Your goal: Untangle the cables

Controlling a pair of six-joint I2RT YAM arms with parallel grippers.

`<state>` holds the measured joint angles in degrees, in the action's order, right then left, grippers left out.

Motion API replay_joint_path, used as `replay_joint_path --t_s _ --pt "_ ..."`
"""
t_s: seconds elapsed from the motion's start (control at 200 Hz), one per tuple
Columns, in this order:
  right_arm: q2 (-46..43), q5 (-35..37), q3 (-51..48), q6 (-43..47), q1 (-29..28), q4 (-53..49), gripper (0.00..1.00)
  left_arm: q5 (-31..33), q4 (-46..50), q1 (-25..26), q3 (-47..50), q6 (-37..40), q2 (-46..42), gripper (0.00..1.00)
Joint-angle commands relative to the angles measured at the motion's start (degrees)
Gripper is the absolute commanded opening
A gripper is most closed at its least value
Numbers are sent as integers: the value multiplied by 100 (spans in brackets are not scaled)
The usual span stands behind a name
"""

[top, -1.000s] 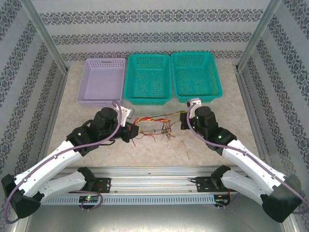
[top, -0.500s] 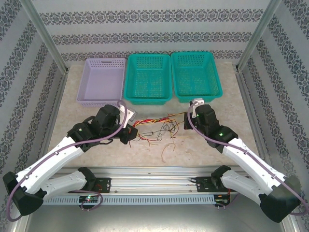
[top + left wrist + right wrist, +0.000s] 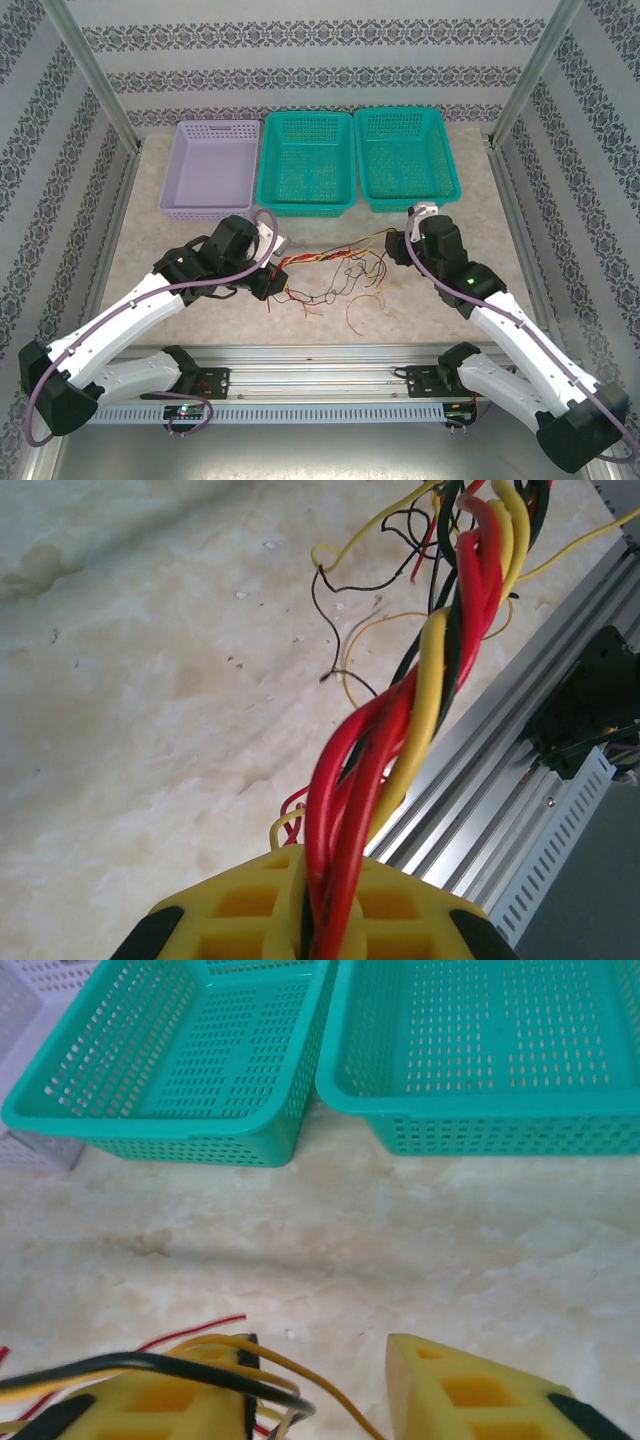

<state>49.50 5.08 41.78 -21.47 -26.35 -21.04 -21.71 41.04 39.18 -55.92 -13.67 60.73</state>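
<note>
Near edge: aluminium rail (image 3: 320, 362) carrying both arm bases.

Just beyond, mid-table: the cables (image 3: 330, 268) lie strung between the two arms on the pale table (image 3: 300, 328). Red, yellow and black strands are twisted rope-like at the left end. Toward the right they fray into loose loops and stray ends.

Left gripper (image 3: 272, 283): clamped on the twisted end of the bundle. The wrist view shows the strands running straight out from between its yellow pads.

Right gripper (image 3: 325, 1380): jaws apart, with a clear gap between the pads. A few black and yellow strands drape over one finger but are not pinched.

Handling judgement: very light, limp wire with no stiffness to push against, so it can only be pulled. The insulation looks smooth, so a single strand could slip from a loose pinch. The tight twist will probably resist and drag the whole bundle.

Best hold: one free end or an outer loop on the right side, away from the twist, while the left anchors.

Far side: lilac basket (image 3: 210, 170) and two teal baskets (image 3: 308, 160), well apart from the wires
</note>
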Motion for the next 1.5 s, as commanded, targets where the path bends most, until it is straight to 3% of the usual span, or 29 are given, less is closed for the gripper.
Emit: replay_joint_path --t_s 0.0,0.205,0.34,0.555,0.744,0.939,1.179,1.304,1.494 --pt "-235 -90 -72 -276 102 221 44 201 457 -103 -149 52 101 0" --pt "-126 -1722 39 -440 174 412 67 384 140 -103 -116 -274 319 0" --pt "166 -1512 370 -521 219 -260 69 520 -172 -102 -72 -527 449 0" --pt "-179 -1749 177 -899 565 -6 70 728 -664 -99 -15 -842 516 0" --pt "25 -2810 -29 -817 14 810 70 446 -1149 -95 105 -957 602 0" --pt "544 -1713 -122 -254 -1224 1081 63 192 -1447 -86 42 -988 834 0" --pt "1065 -345 -100 218 -1477 1211 57 -108 -1492 -68 75 -990 843 0" --pt "1277 -190 -83 297 -1552 1486 54 -274 -1556 -46 152 -1000 775 0" --pt "1537 66 6 328 -1589 1645 26 -382 -1569 -24 160 -958 687 0"
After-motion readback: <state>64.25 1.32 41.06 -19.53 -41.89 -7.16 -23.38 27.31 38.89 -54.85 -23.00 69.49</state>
